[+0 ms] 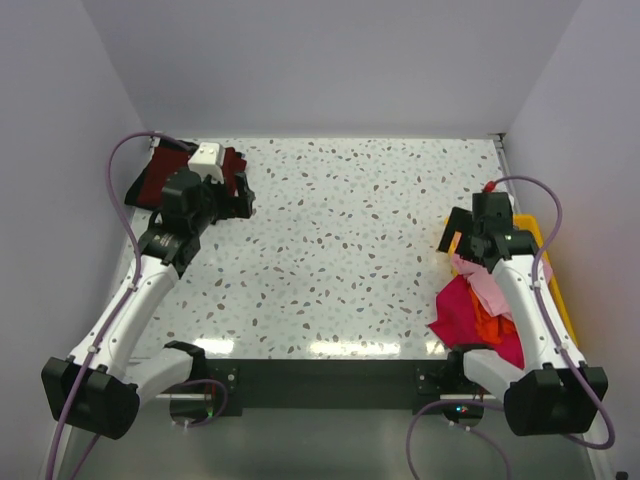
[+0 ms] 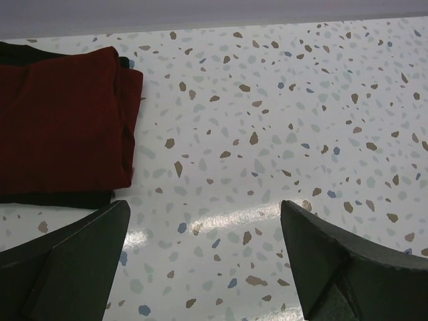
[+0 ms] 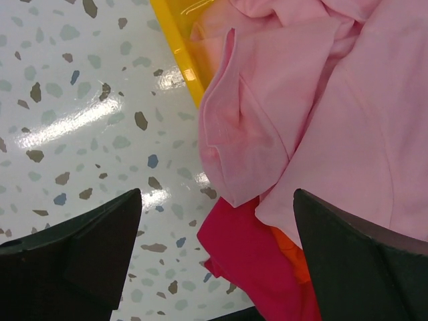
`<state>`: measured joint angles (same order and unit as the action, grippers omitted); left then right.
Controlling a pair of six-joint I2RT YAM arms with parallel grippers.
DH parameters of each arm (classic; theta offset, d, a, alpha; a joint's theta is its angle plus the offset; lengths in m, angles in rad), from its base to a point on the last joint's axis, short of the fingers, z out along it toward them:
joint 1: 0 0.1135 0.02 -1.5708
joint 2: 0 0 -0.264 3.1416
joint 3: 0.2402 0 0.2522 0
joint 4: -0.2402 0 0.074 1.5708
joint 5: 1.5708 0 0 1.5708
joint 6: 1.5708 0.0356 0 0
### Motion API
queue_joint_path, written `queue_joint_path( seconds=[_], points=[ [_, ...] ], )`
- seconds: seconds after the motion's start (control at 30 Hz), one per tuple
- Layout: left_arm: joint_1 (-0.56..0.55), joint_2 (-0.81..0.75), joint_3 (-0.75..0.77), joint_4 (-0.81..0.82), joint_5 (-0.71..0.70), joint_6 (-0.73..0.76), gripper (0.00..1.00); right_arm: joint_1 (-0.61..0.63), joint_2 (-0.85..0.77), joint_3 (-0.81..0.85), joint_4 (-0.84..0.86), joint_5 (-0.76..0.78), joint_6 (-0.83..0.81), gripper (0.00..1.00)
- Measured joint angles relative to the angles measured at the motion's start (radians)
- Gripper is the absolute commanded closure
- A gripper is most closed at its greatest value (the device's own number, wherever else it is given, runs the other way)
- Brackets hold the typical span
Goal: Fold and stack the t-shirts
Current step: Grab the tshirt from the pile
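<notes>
The folded dark maroon cotton tee (image 2: 63,120) lies stacked at upper left beside the released left claw (image 2: 204,207), while the right claw (image 3: 217,197), equally released, hovers over the crumpled pale pink tee (image 3: 321,100), which it likely must pinch next.

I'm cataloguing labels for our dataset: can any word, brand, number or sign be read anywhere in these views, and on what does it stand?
None can be read.
The folded dark maroon red cotton t-shirt, pale pink cotton t-shirt and magenta cotton t-shirt: plain, no print or tag showing.
The shallow yellow plastic tray and speckled white tabletop: no markings visible.
</notes>
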<state>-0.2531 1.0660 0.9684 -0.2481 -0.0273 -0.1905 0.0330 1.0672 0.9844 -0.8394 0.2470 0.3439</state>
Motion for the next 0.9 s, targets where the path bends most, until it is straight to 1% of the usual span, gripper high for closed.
queue_joint_path(
  seconds=[0.17,0.37,0.43,0.47,0.53,0.57,0.6,0.63,0.7,0.73,0.77,0.8,0.83,0.87,0.9],
  points=[
    [0.000,-0.003,0.000,0.000,0.000,0.000,0.00,-0.031,0.002,-0.066,0.017,-0.006,0.036,0.01],
    [0.000,-0.009,0.000,0.000,0.002,0.000,0.00,-0.147,0.018,-0.162,0.051,-0.066,0.062,0.01],
    [0.000,-0.010,0.000,0.000,0.005,0.000,0.00,-0.177,0.024,-0.180,0.062,-0.083,0.067,0.03],
    [0.000,-0.011,0.000,0.000,0.006,0.000,0.00,-0.184,0.026,-0.183,0.069,-0.087,0.068,0.09],
    [0.000,-0.011,0.000,0.000,0.008,0.000,0.00,-0.199,0.030,-0.188,0.083,-0.100,0.072,0.17],
    [0.000,-0.011,0.000,0.000,0.009,0.000,0.00,-0.206,0.034,-0.189,0.090,-0.106,0.074,0.28],
    [0.000,-0.011,0.000,0.000,0.009,0.000,0.00,-0.209,0.038,-0.189,0.096,-0.109,0.074,0.32],
    [0.000,-0.011,0.000,0.000,0.009,0.000,0.00,-0.212,0.044,-0.189,0.105,-0.109,0.080,0.41],
    [0.000,-0.011,0.000,0.000,0.009,0.000,0.00,-0.217,0.045,-0.189,0.109,-0.109,0.082,0.48],
    [0.000,-0.011,0.000,0.000,0.008,0.000,0.00,-0.217,0.045,-0.189,0.110,-0.109,0.082,0.54],
    [0.000,-0.011,0.000,0.000,0.008,0.000,0.00,-0.218,0.043,-0.189,0.112,-0.108,0.082,0.72],
    [0.000,-0.011,0.000,0.000,0.008,0.000,0.00,-0.218,0.040,-0.188,0.112,-0.107,0.080,0.82],
    [0.000,-0.011,0.000,0.000,0.009,0.000,0.00,-0.219,0.037,-0.188,0.111,-0.108,0.080,0.96],
    [0.000,-0.011,0.000,0.000,0.009,0.000,0.00,-0.219,0.029,-0.187,0.110,-0.106,0.079,1.00],
    [0.000,-0.011,0.000,0.000,0.009,0.000,0.00,-0.219,0.015,-0.185,0.108,-0.106,0.076,1.00]
  ],
)
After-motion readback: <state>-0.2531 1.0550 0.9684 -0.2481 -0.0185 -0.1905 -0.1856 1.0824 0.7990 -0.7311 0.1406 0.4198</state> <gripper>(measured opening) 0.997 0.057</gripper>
